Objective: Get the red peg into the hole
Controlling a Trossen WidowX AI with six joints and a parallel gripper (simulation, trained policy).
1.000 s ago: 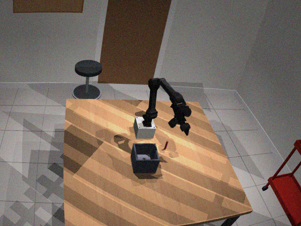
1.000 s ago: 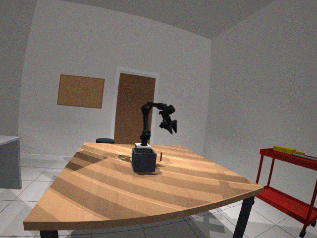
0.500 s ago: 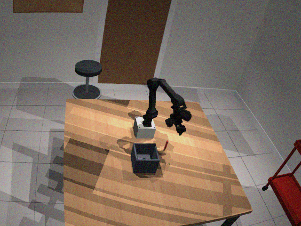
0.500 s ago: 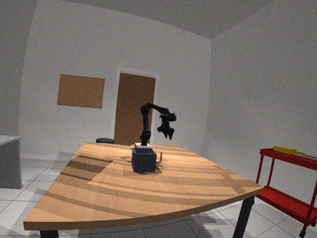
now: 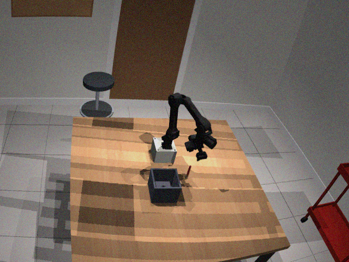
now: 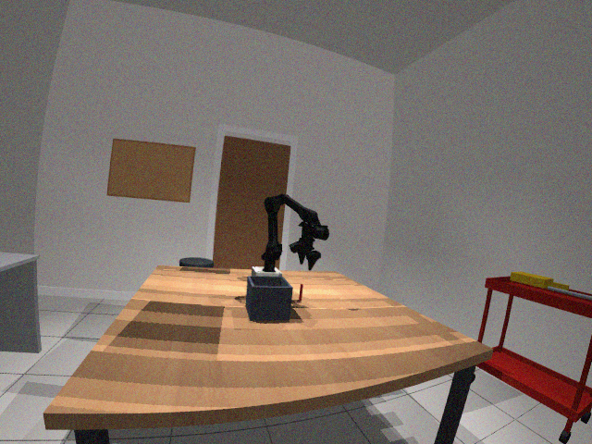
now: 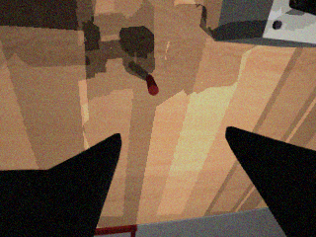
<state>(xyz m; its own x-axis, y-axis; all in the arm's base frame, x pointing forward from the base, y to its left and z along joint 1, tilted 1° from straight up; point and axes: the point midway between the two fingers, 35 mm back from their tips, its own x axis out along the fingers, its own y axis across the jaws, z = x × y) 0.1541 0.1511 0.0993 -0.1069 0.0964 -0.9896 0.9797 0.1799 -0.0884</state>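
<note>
Top view first: my arm (image 5: 173, 115) (image 6: 272, 229) rises from a pale block (image 5: 164, 155) (image 6: 258, 272) on the wooden table (image 5: 180, 225) (image 6: 267, 353) (image 7: 109, 197), bends over at its highest joint and reaches down to the right. My gripper (image 5: 200, 158) (image 6: 306, 266) (image 7: 173, 134) hangs in the air above the tabletop, its fingers spread wide with nothing between them. The red peg (image 5: 188, 171) (image 6: 301, 291) (image 7: 152, 85) stands upright on the wood, lower than my fingertips and apart from them, a little nearer the near edge of the table than my hand is. In the wrist view I see its round top beyond the gap between my two dark fingers, with its shadow running off from its foot. Just left of the peg sits the open box (image 5: 164, 195) (image 6: 269, 305), dark blue-grey, its walls upright and its mouth facing up; peg and box do not touch. Looking down into it from the top view, I make out a grey plate (image 5: 166, 184) at the bottom with a small dark spot on it, too small for me to tell how deep it goes. The pale block lies on the far side of the box. Beyond the far edge of the table stands a round stool (image 5: 98, 81) (image 6: 196, 262), toward the left, and off to the right of the table is a red cart (image 5: 324, 194) (image 6: 535, 297).

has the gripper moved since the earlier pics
Yes. In the exterior view the gripper has shifted left and down, closer to the standing red peg, judged against the box.
</note>
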